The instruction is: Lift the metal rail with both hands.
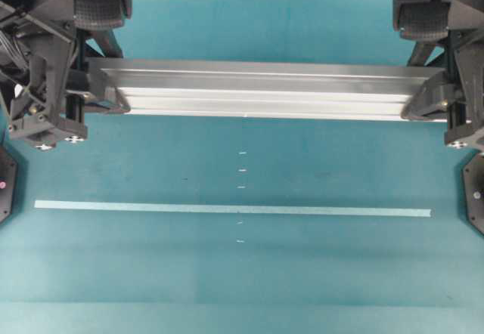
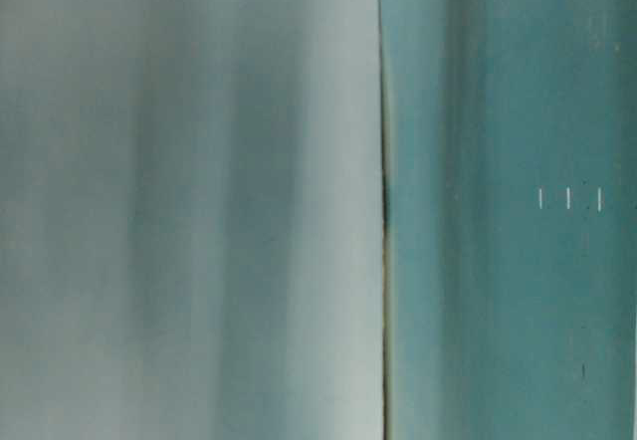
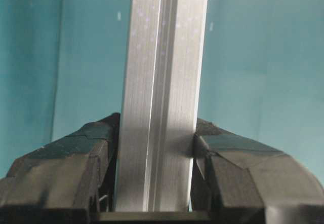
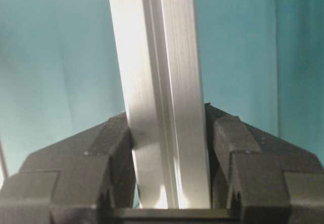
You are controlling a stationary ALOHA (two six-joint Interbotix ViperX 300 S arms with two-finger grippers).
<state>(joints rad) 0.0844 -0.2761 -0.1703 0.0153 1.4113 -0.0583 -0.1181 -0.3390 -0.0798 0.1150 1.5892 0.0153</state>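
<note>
**Rail Held at Both Ends**

Where the far edge of the tabletop (image 1: 249, 289) lies, the metal rail (image 1: 265, 90) is held up, stretched from the left side to the right side. Its left end is squeezed by the left tool (image 3: 154, 158), whose two black fingers (image 3: 76, 158) are pressed on both sides of it. Its right end is squeezed the same way by the right tool (image 4: 169, 148). A thin pale tape strip (image 1: 227, 208) is seen flat on the tabletop, nearer the front edge.

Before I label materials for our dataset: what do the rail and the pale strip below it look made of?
The metal rail looks like brushed aluminium: silver, lengthwise grooves, soft glare. The pale strip looks like flat matte tape, though paper can't be excluded.
</note>
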